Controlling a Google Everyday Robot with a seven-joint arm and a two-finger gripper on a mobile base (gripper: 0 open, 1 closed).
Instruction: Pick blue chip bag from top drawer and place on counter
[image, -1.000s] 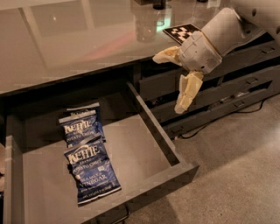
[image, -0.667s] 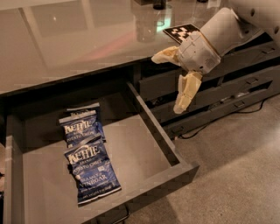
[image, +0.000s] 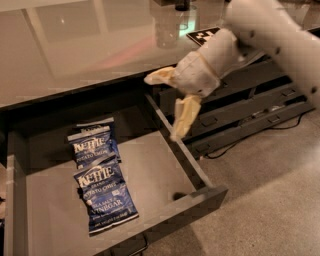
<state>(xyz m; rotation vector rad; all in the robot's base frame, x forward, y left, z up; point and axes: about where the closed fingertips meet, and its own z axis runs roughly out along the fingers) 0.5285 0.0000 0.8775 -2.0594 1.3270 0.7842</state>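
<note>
**Pincer open and empty above the drawer's right wall; bag lies in the drawer**

The top drawer (image: 165, 170) stands pulled out from under the worktop (image: 90, 55). The blue chip bag (image: 105, 200) lies flat on the left half of its floor, near the front wall, with its white "Kettle" lettering facing up. A second Kettle bag (image: 92, 145) lies just behind it, and the front bag's top edge overlaps the second bag's lower edge.

The pincer (image: 162, 107) hangs over the drawer's right wall near the back right corner, just below the worktop's front edge. Its two pale fingers (image: 184, 115) are spread wide with nothing between them, one pointing left and one pointing down. It is well apart from both bags.

The white arm (image: 270, 35) reaches in from the upper right, passing in front of a checkered marker tag (image: 202, 35) on the worktop. A clear cup (image: 167, 27) stands beside the tag. Narrower drawers (image: 250, 107) are stacked to the right, above the speckled floor (image: 265, 200).
</note>
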